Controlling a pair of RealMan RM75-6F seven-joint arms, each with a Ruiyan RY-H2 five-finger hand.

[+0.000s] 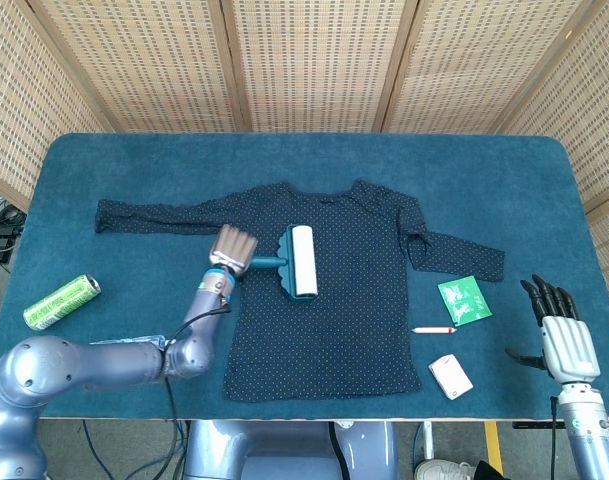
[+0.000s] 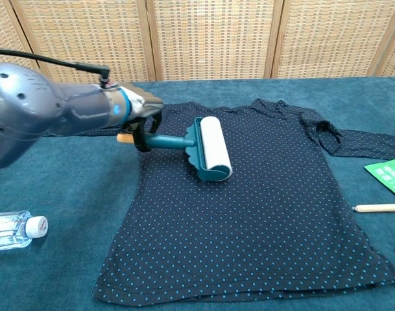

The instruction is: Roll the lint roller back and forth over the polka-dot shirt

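I'm mid-stroke: my left hand (image 1: 233, 247) grips the lint roller (image 1: 302, 261) by its handle, the roll resting on the polka-dot shirt (image 1: 334, 300) chest. Next I'd judge a push toward 3 o'clock. My right hand (image 1: 564, 335) idles with fingers spread

I see the blue table (image 1: 484, 170) carrying the polka-dot shirt (image 1: 334, 300); left of it a green can (image 1: 61, 302), right a green packet (image 1: 464, 300), pen (image 1: 434, 329), maybe a white box (image 1: 450, 376)
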